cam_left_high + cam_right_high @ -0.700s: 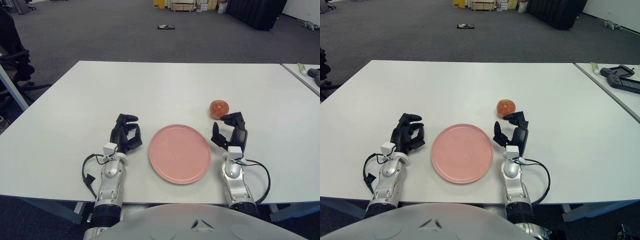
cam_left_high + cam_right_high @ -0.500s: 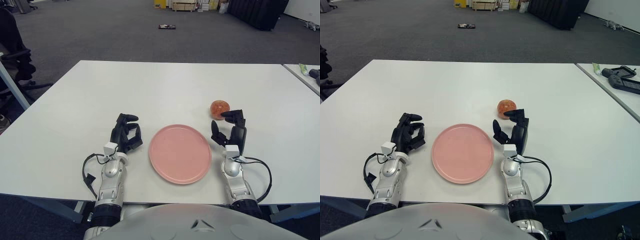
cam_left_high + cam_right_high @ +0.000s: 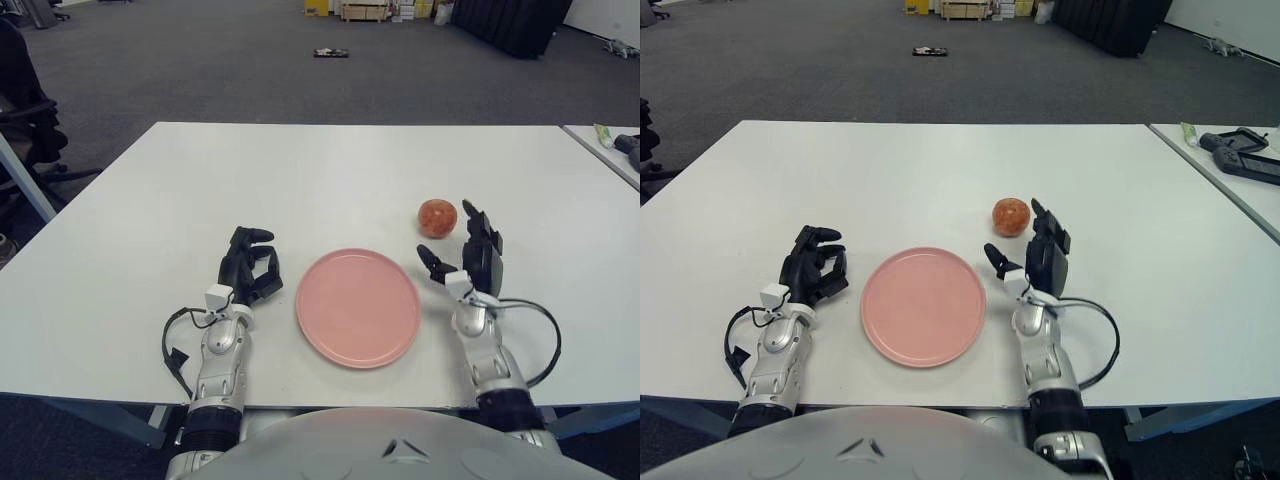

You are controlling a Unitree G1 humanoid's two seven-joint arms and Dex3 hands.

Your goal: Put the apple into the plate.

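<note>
- While the task is only just getting under way, the apple (image 3: 437, 217) is sitting on the white table (image 3: 330, 170), just beyond the right-hand edge of the pink plate (image 3: 358, 306) and not touching it.
- The plate is lying flat near the table's front edge, holding nothing.
- The right hand (image 3: 470, 258) is reaching up beside the apple, on the apple's right and slightly nearer the robot, with its fingers spread and its thumb pointing out toward the plate; it is gripping nothing.
- Whether a fingertip is grazing the apple is not clear from either view.
- The left hand (image 3: 248, 267) is showing to the left of the plate, its fingers curled in on themselves and gripping nothing.
- Judging from this, everything is remaining to be done: closing the right hand around the apple, lifting it, carrying it left and setting it down on the plate.
</note>
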